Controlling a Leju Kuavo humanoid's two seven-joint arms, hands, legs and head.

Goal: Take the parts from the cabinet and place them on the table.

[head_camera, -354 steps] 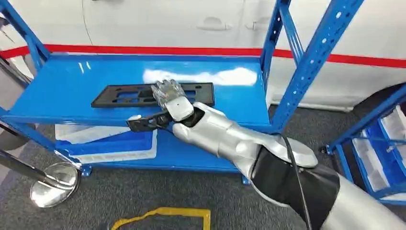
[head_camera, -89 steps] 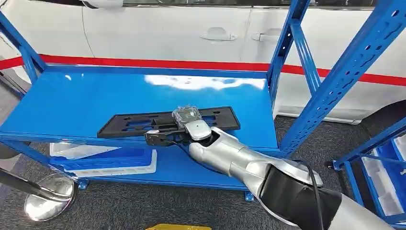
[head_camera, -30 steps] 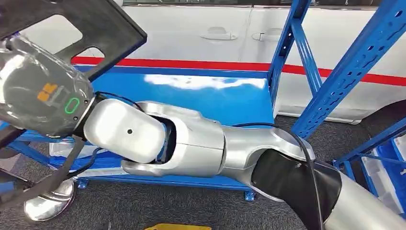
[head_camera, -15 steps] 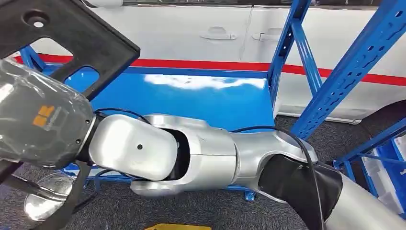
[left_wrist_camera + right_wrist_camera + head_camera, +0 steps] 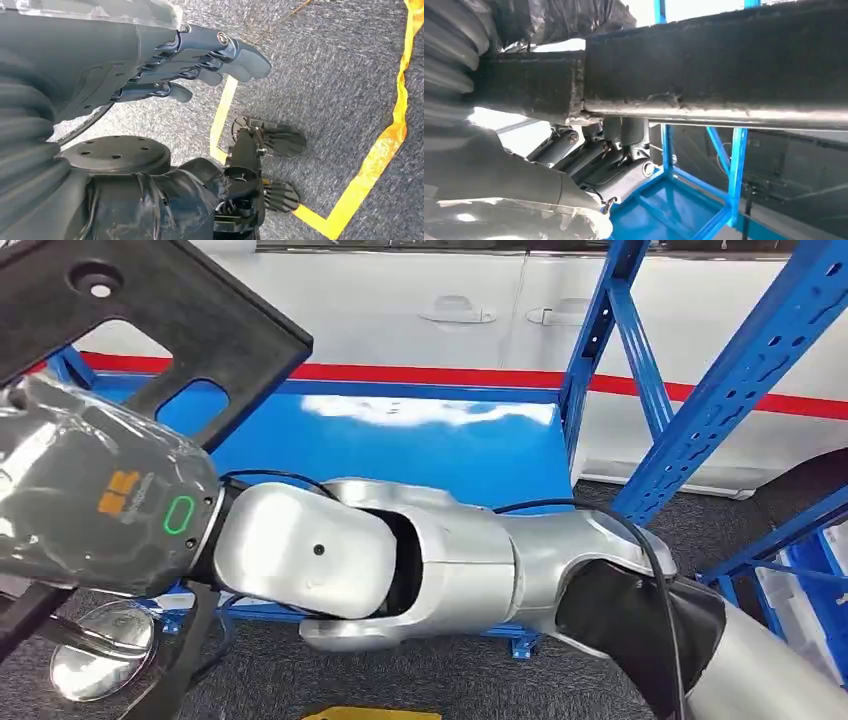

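Note:
The black flat part (image 5: 170,320), a long plastic plate with cut-outs, is raised off the blue cabinet shelf (image 5: 420,455) and hangs close to the head camera at the upper left. My right hand (image 5: 100,505), wrapped in clear film, grips it from below. In the right wrist view the part (image 5: 724,75) runs across the picture, with the dark fingers (image 5: 614,145) closed under its edge. My left hand (image 5: 200,60) hangs over the grey carpet with its fingers loosely extended and nothing in them.
The shelf's blue uprights (image 5: 700,390) stand to the right, with a white car body with a red stripe (image 5: 450,375) behind. A chrome stanchion base (image 5: 95,660) sits on the carpet at lower left. Blue bins (image 5: 800,610) are at far right, yellow floor tape (image 5: 370,713) near me.
Three seconds ago the part lay on the shelf under my right hand. It has since been lifted up toward the camera, and in the last half second hand and part drifted slightly rightward.

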